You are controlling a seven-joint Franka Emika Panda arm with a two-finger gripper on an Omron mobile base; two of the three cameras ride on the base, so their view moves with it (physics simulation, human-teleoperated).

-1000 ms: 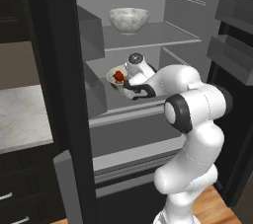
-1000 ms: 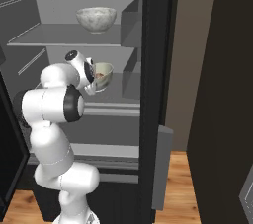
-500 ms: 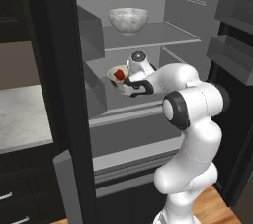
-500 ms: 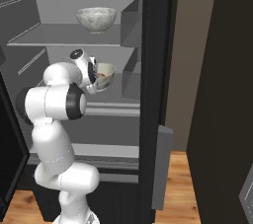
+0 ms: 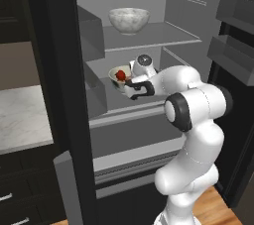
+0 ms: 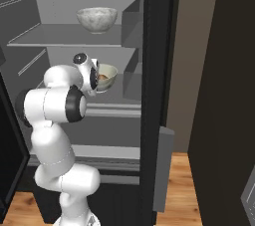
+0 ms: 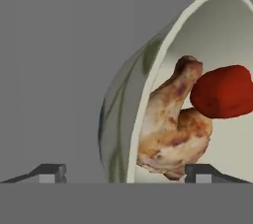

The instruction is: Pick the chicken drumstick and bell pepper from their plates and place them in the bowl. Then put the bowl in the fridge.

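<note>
1. Hand view puts the gripper astride the rim of the bowl, one fingertip outside the wall and the other inside by the food, but the jaws are open wide around the rim and no longer carry the bowl
2. The shelf underneath likely keeps the bowl level enough that nothing spills; the chicken drumstick lies against the near wall with the bell pepper touching it
3. Left base view shows the bowl standing inside the open fridge, on the middle shelf, already set down
4. A marbled bowl stands on the shelf above, which is probably why the lower shelf is chosen
5. Compared with a second ago, the bowl sits in nearly the same place in the fridge, and the forearm has hardly moved
</note>
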